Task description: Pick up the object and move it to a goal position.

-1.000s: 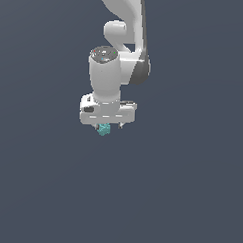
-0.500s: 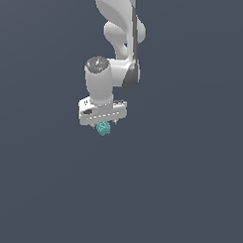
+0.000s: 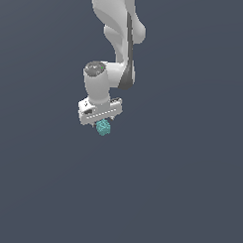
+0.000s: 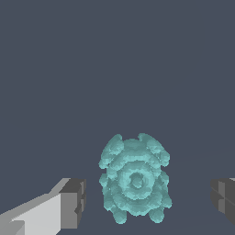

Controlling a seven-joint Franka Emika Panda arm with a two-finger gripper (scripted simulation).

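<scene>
Exterior view: the white Franka arm [image 3: 116, 39] descends from the top edge to a white gripper [image 3: 100, 124] pointing downward against a plain dark grey-blue background; the small teal lumpy, faceted object [image 3: 103, 127] sits just under the gripper's body, between the fingers. In the wrist view, one dark grey finger pad [image 4: 73, 203] stands on one side, the teal object [image 4: 134, 179] sits in the middle, and the other pad [image 4: 224, 196] stands on the far side; clear gaps separate both pads from the object, so the fingers are spread and grasp nothing.
</scene>
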